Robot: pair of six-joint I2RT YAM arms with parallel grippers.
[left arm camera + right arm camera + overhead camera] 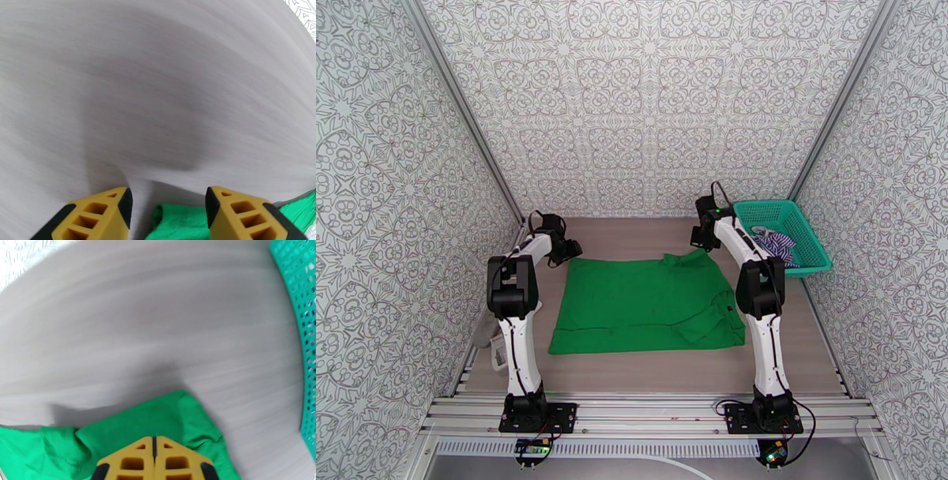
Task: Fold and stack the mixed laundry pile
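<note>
The bright green cloth (644, 304) lies spread flat in the middle of the table. My left gripper (570, 249) hovers at its far left corner. In the left wrist view that gripper (168, 205) is open, and a green corner (177, 223) shows low between the yellow fingers (102, 215). My right gripper (703, 241) is at the cloth's far right corner. In the right wrist view it (155, 441) is shut, with the green cloth (158, 417) bunched and slightly raised at the tips. The purple-and-white striped shirt (776, 245) lies in the basket.
A teal mesh basket (810, 237) stands at the back right of the table, close beside the right arm, and its wall (304, 319) shows in the right wrist view. Patterned walls enclose the table on three sides. Bare tabletop lies beyond the cloth's far edge.
</note>
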